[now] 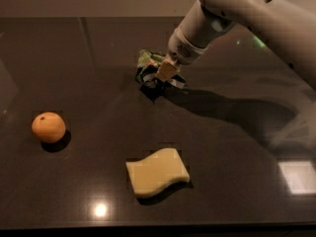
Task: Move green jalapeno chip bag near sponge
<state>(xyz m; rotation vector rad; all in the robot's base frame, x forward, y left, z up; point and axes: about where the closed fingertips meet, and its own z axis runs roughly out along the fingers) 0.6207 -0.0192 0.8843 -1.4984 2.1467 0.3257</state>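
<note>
The green jalapeno chip bag (149,65) is crumpled in my gripper (165,72), which is shut on it at the back middle of the dark table (89,98). The bag hangs slightly above the tabletop, with its shadow just beneath it. The pale yellow sponge (157,172) with wavy edges lies flat near the front middle of the table, well in front of the bag and apart from it. My white arm reaches in from the upper right.
A round orange fruit (48,127) sits at the left of the table. The arm's shadow falls across the right side of the table. A bright light reflection shows near the front edge.
</note>
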